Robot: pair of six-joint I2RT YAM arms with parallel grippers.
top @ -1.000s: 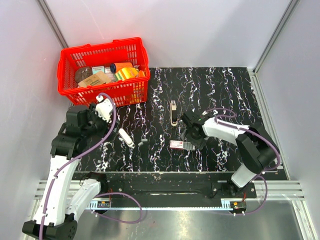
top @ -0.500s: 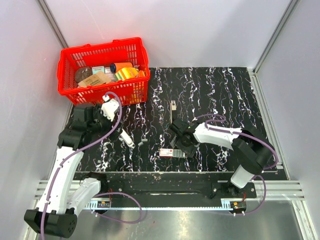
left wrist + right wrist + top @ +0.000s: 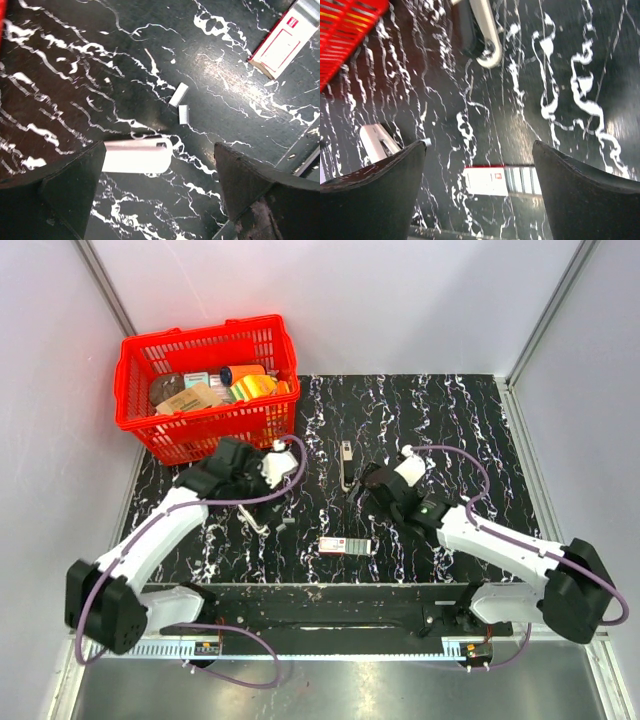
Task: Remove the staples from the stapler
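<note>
Stapler (image 3: 347,466): one, small slim black bar with a pale silvery-beige part. Lies flat near the centre of the tabletop (image 3: 470,420), long axis 12-to-6 o'clock, nothing touching it. Appears closed, though blurred.

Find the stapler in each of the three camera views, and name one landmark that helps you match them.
Top external: the stapler lies near the middle of the picture, lengthwise away from the arms.
Left wrist: not in this picture.
Right wrist: at the top edge, left of centre, partly cut off.
Shared landmark: the red-and-white box, at top right in the left wrist view and bottom centre in the right wrist view.
</note>
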